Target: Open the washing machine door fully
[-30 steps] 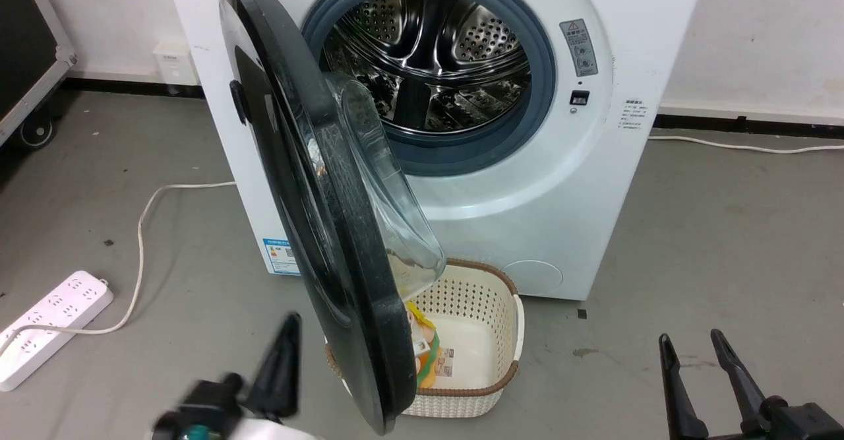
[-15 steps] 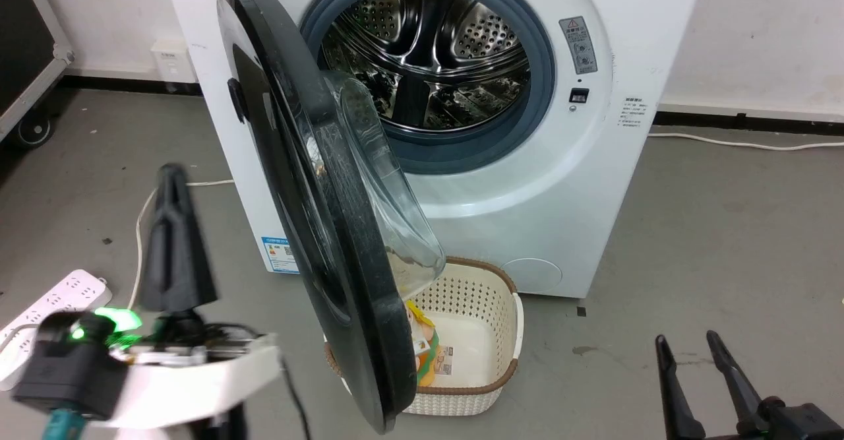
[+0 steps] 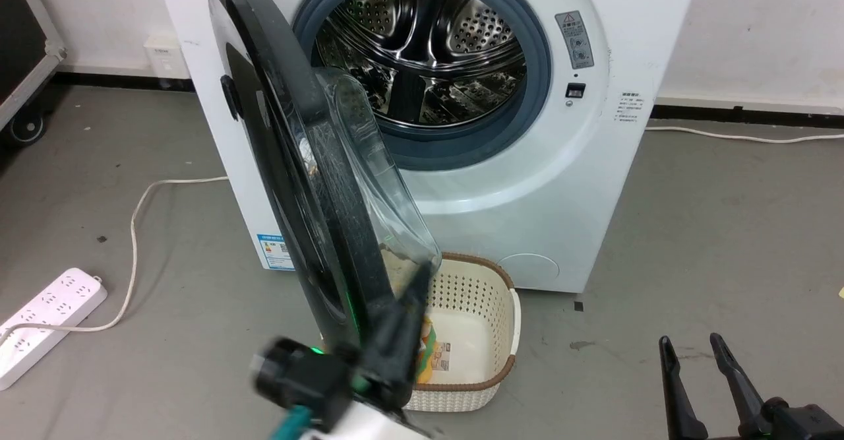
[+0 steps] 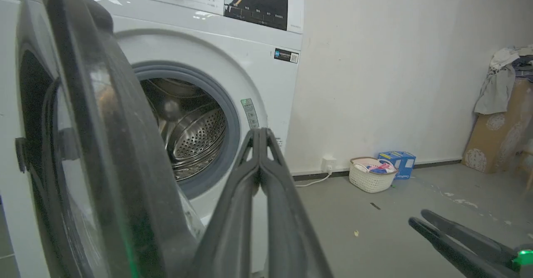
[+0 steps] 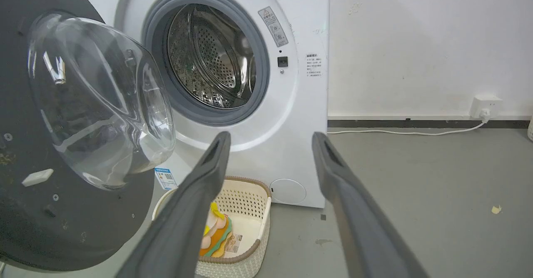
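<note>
The left hand (image 3: 417, 283), clenched on nothing, sits at the inner side of the half-open washing machine door (image 3: 290, 183), while the right hand (image 3: 689, 347) hangs released, well apart.

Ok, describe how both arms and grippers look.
The left gripper has two long dark grey fingers tapering to points, a blocky black base with a green light, a teal cable and a pale forearm. The right gripper has matching fingers with grooved inner faces and a black base.
</note>
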You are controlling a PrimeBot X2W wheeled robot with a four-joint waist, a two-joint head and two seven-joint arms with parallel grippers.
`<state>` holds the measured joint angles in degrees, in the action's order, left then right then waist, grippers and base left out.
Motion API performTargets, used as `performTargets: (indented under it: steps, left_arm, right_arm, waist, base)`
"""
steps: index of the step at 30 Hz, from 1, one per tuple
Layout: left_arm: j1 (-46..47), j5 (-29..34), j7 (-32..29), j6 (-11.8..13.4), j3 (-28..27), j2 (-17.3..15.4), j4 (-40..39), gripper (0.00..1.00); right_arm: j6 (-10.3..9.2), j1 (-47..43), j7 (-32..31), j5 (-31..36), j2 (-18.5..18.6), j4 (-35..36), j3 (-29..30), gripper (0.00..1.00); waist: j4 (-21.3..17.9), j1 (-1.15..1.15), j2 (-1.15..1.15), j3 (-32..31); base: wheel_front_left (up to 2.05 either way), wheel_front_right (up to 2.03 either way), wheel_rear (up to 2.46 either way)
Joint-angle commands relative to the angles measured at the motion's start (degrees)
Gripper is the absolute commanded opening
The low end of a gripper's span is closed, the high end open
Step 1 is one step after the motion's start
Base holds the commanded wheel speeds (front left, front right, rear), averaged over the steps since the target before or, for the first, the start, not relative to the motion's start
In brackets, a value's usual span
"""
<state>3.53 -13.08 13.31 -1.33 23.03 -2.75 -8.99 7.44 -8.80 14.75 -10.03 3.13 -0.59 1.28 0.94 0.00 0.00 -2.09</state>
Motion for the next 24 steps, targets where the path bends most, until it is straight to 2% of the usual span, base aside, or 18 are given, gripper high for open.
performTargets:
  steps: [1,6,13,18,24]
  left_arm:
    - [-0.85,-0.89,-1.06,-0.33,1.82,-0.12,2.50,0.00]
    - [-1.33,-3.25,-4.53,0.03,4.49,-0.12,11.13,0.00]
    - [-0.01,-4.02,-2.80,1.67,3.31,-0.14,17.66,0.00]
    - [0.29,-4.45,-1.93,1.75,2.83,-0.42,20.27,0.00]
    - [-0.09,-4.97,-0.85,1.88,2.47,-0.67,21.73,0.00]
  right_arm:
    - [0.05,0.77,0.25,-0.26,-0.24,-0.24,-0.01,1.00]
    - [0.05,0.92,0.25,-0.44,-0.24,-0.44,-0.06,1.00]
    - [0.05,0.63,0.25,-0.61,-0.25,-0.92,0.04,1.00]
    - [0.05,0.44,0.25,-0.80,-0.25,-1.17,-0.24,1.00]
    - [0.05,0.15,0.25,-0.96,-0.25,-1.39,-0.72,1.00]
  waist:
    - [-0.07,0.00,0.00,0.13]
    - [-0.22,0.00,0.00,0.46]
    - [1.03,0.00,0.00,0.62]
    - [3.68,0.00,0.00,0.29]
    - [8.92,0.00,0.00,-0.19]
  base:
    - [0.00,0.00,0.00]
    - [0.00,0.00,0.00]
    - [0.00,0.00,0.00]
    - [0.00,0.00,0.00]
    - [0.00,0.00,0.00]
